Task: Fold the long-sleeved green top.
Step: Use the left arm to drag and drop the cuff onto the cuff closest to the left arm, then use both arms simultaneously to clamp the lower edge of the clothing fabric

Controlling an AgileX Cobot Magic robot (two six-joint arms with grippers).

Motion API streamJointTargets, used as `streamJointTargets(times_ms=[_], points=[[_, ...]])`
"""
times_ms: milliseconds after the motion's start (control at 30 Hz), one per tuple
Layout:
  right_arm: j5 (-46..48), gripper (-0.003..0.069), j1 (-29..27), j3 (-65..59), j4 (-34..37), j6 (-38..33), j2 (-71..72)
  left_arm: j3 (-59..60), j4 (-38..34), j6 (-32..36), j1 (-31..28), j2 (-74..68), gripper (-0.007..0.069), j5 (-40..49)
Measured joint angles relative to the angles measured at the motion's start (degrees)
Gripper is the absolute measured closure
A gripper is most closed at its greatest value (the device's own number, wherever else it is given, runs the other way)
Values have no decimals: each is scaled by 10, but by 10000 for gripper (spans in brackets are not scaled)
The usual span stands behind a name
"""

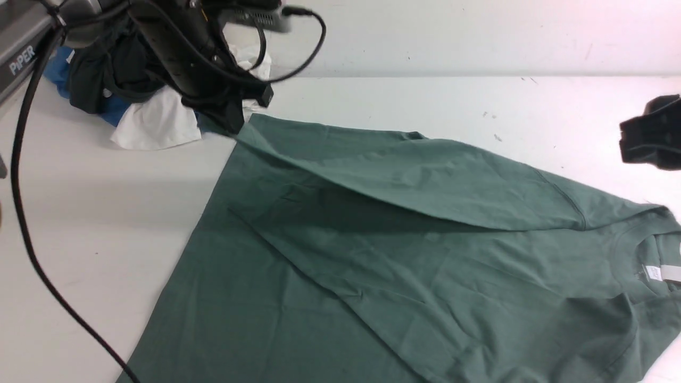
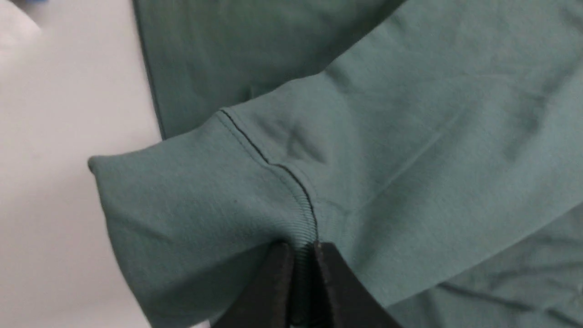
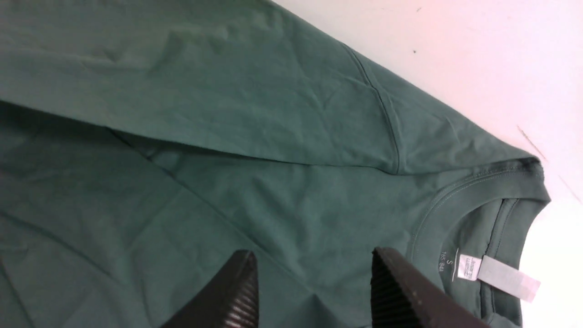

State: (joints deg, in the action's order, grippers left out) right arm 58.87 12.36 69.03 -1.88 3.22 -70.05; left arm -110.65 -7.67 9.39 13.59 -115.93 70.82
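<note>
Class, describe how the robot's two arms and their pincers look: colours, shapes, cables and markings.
The left arm is black and grey, with white PIPER lettering on a grey link and black cables looping off it. The left pincer has plain black tapered fingers. The right pincer is black too, with ridged pads.

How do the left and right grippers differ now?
The left gripper is shut on the cuff of the green long-sleeved top; the right gripper is open, holding nothing. The left holds a sleeve raised; the right hangs over the top near its neck label. Both have dark fingers.
</note>
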Motion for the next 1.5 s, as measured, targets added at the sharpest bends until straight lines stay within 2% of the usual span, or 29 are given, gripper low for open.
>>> streamJointTargets(times_ms=[33, 67, 100, 133, 233, 367, 533, 667, 733, 833, 1000, 1200, 1233, 1367, 1500], points=[[6, 333, 3, 0, 2, -3, 4, 7, 0, 0, 2, 5, 608, 0], [41, 333, 22, 0, 14, -15, 21, 78, 2, 1, 8, 30, 608, -5], [41, 333, 22, 0, 15, -16, 21, 78, 2, 1, 9, 32, 608, -5], [83, 333, 42, 1, 22, -26, 31, 137, 3, 1, 12, 57, 608, -25], [121, 333, 70, 1, 24, -32, 36, 208, 4, 1, 14, 87, 608, -65], [128, 333, 99, -10, 25, -46, 45, 269, 9, 2, 14, 103, 608, -92], [129, 333, 103, -27, 28, -49, 52, 288, 22, 6, 14, 92, 588, -95], [130, 333, 103, -35, 27, -49, 54, 288, 25, 7, 14, 89, 509, -95], [130, 333, 103, -36, 27, -49, 57, 288, 25, 18, 14, 96, 421, -85], [130, 333, 103, -36, 31, -49, 63, 288, 25, 36, 16, 119, 336, -60], [130, 333, 109, -36, 97, -86, 81, 307, 21, 69, 42, 201, 286, -21], [131, 333, 165, -37, 152, -124, 115, 422, 19, 181, 84, 271, 287, -16], [131, 333, 186, -42, 158, -131, 130, 471, 22, 224, 84, 273, 293, -16], [131, 333, 213, -67, 159, -137, 156, 558, 38, 314, 84, 268, 296, -27], [133, 333, 223, -117, 136, -139, 174, 624, 49, 415, 84, 248, 296, -95]])
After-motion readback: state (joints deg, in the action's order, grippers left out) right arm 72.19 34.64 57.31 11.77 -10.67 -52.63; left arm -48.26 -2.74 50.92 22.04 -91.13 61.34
